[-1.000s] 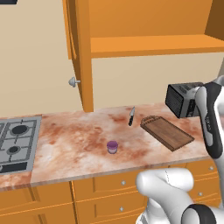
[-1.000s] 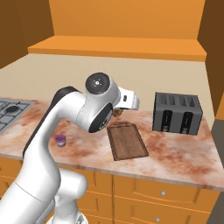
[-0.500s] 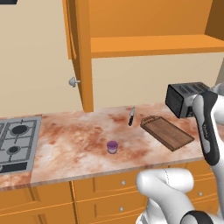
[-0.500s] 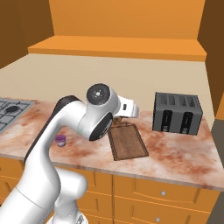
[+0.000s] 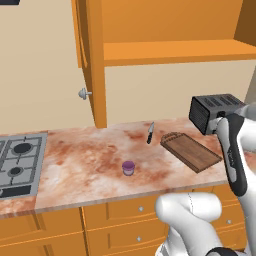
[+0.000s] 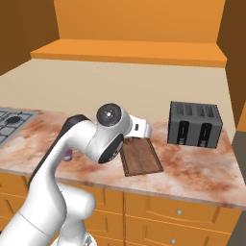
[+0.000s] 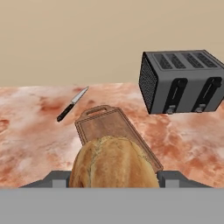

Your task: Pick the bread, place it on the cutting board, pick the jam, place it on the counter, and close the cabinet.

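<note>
The bread (image 7: 113,164), a tan-brown crusty loaf, fills the low centre of the hand view, and my gripper (image 7: 113,180) is shut on it. Just beyond and below it the dark wooden cutting board (image 7: 109,124) lies on the marbled counter (image 5: 85,155), handle end away from me. From the base views the cutting board (image 5: 192,152) (image 6: 140,158) sits right of centre with my arm over it. The purple jam (image 5: 128,168) (image 6: 68,154) stands on the counter to the left. The orange cabinet door (image 5: 91,60) hangs open, its silver knob (image 5: 84,93) showing.
A black toaster (image 5: 212,112) (image 6: 194,123) (image 7: 181,81) stands right of the board. A knife (image 5: 150,132) (image 7: 72,104) lies behind the board's left end. The grey hob (image 5: 17,160) occupies the far left. Orange drawers (image 5: 125,212) run under the counter.
My arm has swung lower and closer over the cutting board. The jam, knife, board and toaster have stayed put.
</note>
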